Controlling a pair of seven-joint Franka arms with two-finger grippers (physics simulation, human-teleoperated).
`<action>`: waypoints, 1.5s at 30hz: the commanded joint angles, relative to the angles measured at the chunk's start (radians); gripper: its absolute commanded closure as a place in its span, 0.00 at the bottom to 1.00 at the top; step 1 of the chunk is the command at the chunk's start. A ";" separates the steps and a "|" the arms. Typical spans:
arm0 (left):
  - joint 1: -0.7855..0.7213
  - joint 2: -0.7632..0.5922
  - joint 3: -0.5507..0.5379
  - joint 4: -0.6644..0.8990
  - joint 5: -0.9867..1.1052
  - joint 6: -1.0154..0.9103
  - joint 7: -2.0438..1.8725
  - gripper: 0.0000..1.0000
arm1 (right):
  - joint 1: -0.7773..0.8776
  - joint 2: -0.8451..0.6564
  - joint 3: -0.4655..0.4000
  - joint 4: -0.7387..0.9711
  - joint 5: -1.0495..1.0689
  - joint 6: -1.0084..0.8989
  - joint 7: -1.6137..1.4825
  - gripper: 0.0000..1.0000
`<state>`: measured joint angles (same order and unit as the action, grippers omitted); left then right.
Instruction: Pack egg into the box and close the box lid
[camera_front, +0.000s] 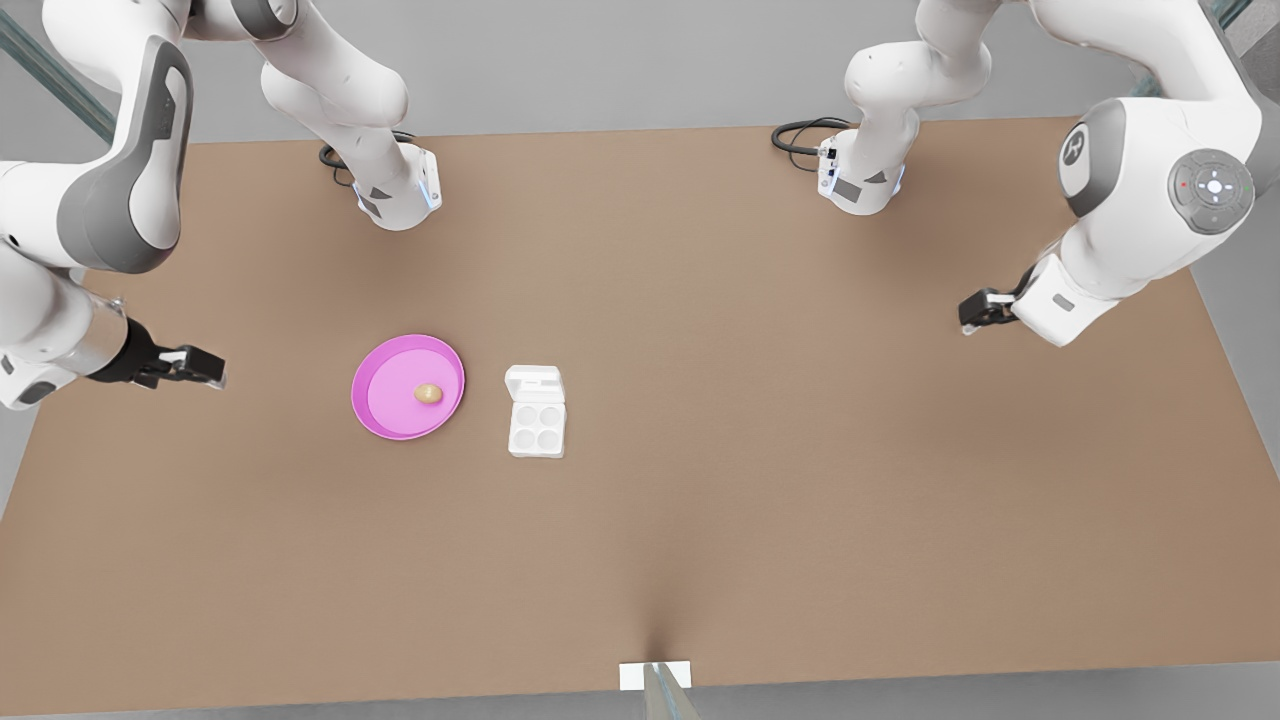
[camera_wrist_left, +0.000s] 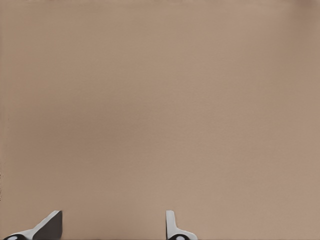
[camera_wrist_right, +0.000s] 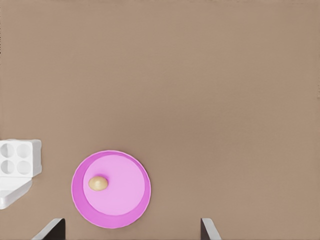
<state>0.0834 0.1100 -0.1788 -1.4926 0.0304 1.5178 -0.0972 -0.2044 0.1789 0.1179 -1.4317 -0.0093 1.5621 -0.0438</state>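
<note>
— Looking at the table (camera_front: 760, 500), we judge that the first step has not yet begun: the egg (camera_front: 428, 393) lies on the pink plate (camera_front: 382, 420), and all four cups of the box (camera_front: 536, 428) are empty. The box lid (camera_front: 534, 383) is folded open, on the far side of the cups in the front view.

— Which arm do we use?

— In the right wrist view we see the egg (camera_wrist_right: 98, 183) on the plate (camera_wrist_right: 131, 200) and the box (camera_wrist_right: 15, 157) beside it, so the right gripper (camera_front: 190, 364) is the one at the front view's left, near the plate. Its fingers stand well apart and hold nothing. The left gripper (camera_front: 980, 308) waits over bare table at the front view's right, well apart from everything; its fingertips (camera_wrist_left: 171, 225) are apart too and it holds nothing.

— And the next move?

— We think the right gripper must come over the plate, descend around the egg and close gently, because the egg is smooth and round and could roll or slip. After that we carry it to one cup; the box is just beside the plate, not touching it. The lid comes last.
</note>
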 joint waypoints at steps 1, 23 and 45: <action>0.010 0.003 -0.001 -0.002 0.008 0.088 -0.105 0.00 | 0.003 0.002 0.000 0.001 -0.003 0.065 -0.039 0.00; -0.027 0.154 -0.059 0.012 0.057 0.094 -0.119 0.00 | 0.154 -0.022 0.158 -0.656 -0.120 0.559 0.232 0.00; -0.027 0.158 -0.059 0.009 0.059 0.093 -0.128 0.00 | 0.039 0.091 0.301 -0.809 -0.115 0.783 0.274 0.00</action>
<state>0.0567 0.2686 -0.2373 -1.4832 0.0880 1.6100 -0.2093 -0.1637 0.2691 0.4178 -2.2403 -0.1174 2.3301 0.1931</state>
